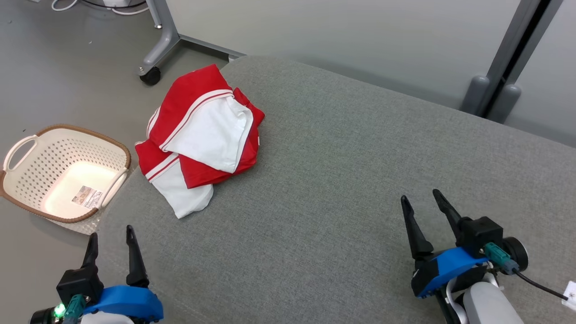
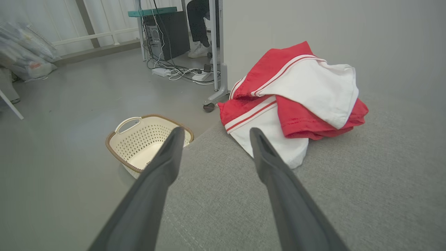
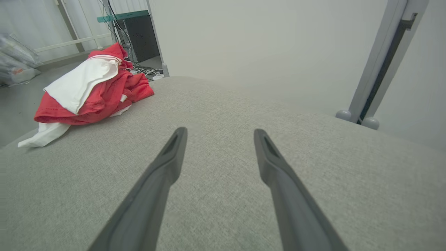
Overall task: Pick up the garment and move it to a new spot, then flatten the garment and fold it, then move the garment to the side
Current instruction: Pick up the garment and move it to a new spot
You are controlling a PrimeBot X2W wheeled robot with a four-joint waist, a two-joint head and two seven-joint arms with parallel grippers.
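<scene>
Garment (image 1: 200, 139): red-and-white, bunched at grey cushion's (image 1: 342, 180) left edge — folds hide its shape.
Left gripper (image 1: 111, 231): spread, empty.
Right gripper (image 1: 419, 195): spread, empty.

head: high, looking down | both wrists: low, facing forward | all share: garment (image 1: 200, 135)

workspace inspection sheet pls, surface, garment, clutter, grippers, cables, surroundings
surface: grey fabric top, smooth
job's things: red and white garment, crumpled heap at the far left edge
clutter: cream basket on the floor left of the surface
grippers: left gripper open, holding nothing; right gripper open, holding nothing; both apart from the garment
cables: tangle on the floor beyond the garment; black cable at the right wrist
surroundings: wheeled table leg, computer tower, a person's shoe
</scene>
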